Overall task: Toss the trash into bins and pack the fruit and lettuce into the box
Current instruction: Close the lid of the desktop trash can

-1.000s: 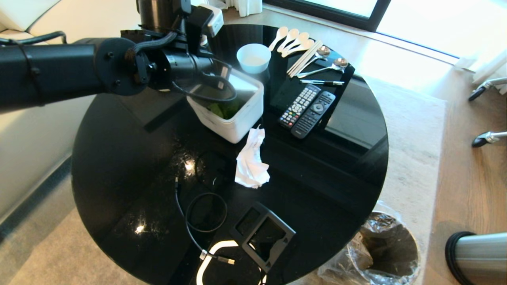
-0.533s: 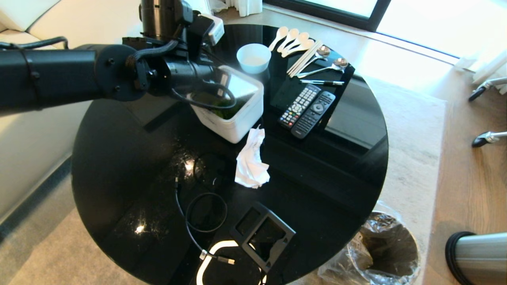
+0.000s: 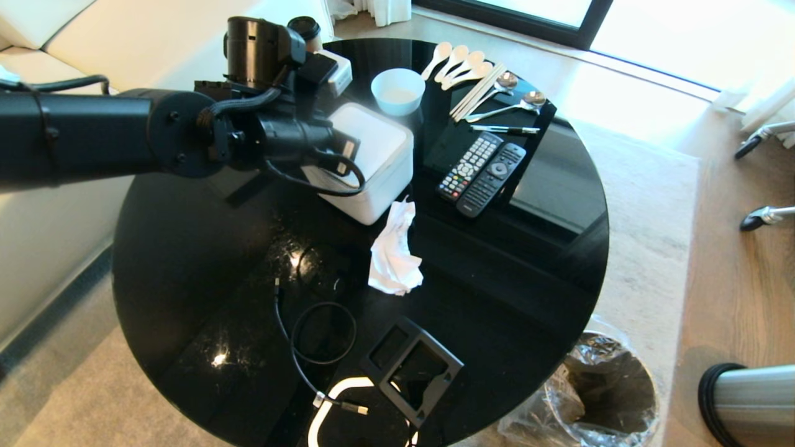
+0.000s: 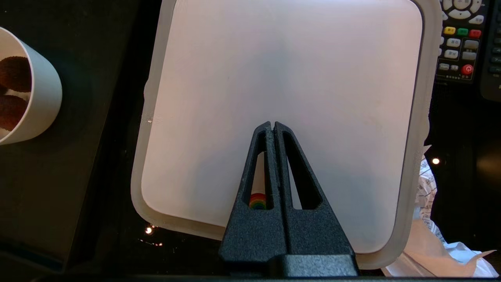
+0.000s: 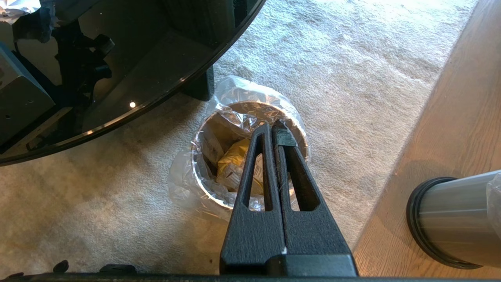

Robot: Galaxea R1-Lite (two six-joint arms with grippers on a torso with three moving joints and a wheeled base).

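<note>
The white box stands at the back of the round black table with its flat lid down. No fruit or lettuce shows. My left gripper is shut and empty, its tips over the middle of the lid. A crumpled white tissue lies just in front of the box, also seen at the box's corner. My right gripper hangs shut and empty above a steel bin with a clear liner on the carpet. A gold-yellow wrapper lies inside that bin.
A white cup, spoons, a pen and two remotes sit behind and right of the box. A black square tray and a looped cable lie near the front edge. A second steel bin is at the far right.
The box lid has swung from half raised to flat down, covering the green lettuce that showed inside. My left gripper came down with it.
</note>
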